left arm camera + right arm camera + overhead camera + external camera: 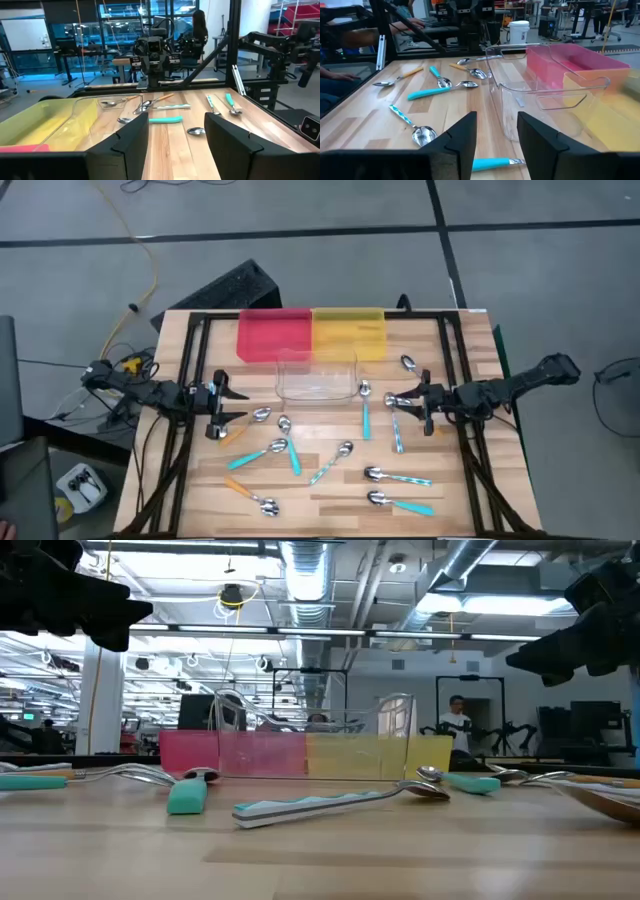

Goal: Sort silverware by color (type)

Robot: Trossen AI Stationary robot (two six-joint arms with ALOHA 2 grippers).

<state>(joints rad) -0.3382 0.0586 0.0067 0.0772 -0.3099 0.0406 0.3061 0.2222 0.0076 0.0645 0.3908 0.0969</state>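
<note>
- the silverware point(399, 477) lies scattered over the front half of the wooden table point(330, 505), teal, orange and what look like pale blue handles mixed, none in any tray.
- the clear tray point(317, 376) sits mid-table, with the red tray point(273, 335) and yellow tray point(349, 332) side by side just behind it.
- the left gripper point(236, 407) hangs above the table's left side, fingers parted and holding nothing.
- the right gripper point(395, 400) hangs opposite, jaws apart, empty too.

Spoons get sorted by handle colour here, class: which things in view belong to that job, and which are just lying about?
Belong to the job:
spoons
left gripper, open
right gripper, open
red tray
yellow tray
clear tray

Just lying about:
yellow cable
</note>
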